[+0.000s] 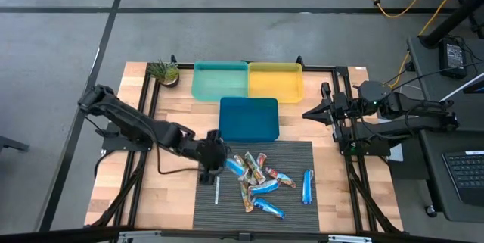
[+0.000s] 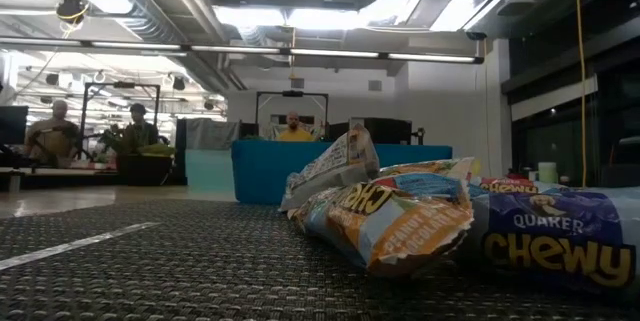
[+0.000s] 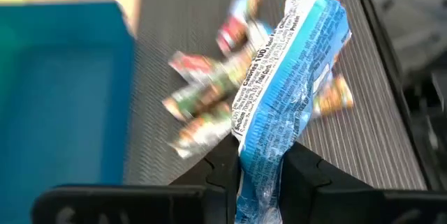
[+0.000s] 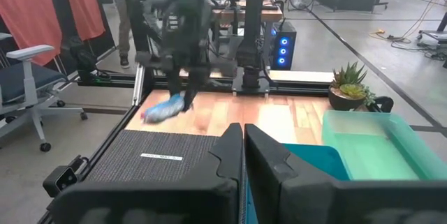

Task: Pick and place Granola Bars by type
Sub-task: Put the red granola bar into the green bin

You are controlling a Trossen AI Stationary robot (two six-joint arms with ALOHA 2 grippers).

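Several granola bars (image 1: 259, 182) lie heaped on the dark mat, blue ones mixed with green, tan and red ones; the low view shows the heap (image 2: 400, 211) up close. One blue bar (image 1: 308, 186) lies apart toward the right. My left gripper (image 1: 221, 163) hovers at the heap's left edge, shut on a blue bar (image 3: 293, 77). My right gripper (image 1: 306, 112) waits shut at the right edge, beside the blue tray. Neither gripper shows in the low view. My left gripper (image 3: 260, 165) pinches the blue bar by one crimped end (image 3: 260, 147) between its two fingers, coming slanting down from the table's left. The rest of the bar sticks out past the fingertips, lifted clear of the mat; the right wrist view shows it hanging (image 4: 164, 109).
A blue tray (image 1: 249, 118) sits mid-table, with a green tray (image 1: 219, 80) and a yellow tray (image 1: 275, 82) behind it. A potted plant (image 1: 164, 73) stands at the far left corner. A thin white stick (image 1: 216, 190) lies on the mat's left part. People stand beyond the table.
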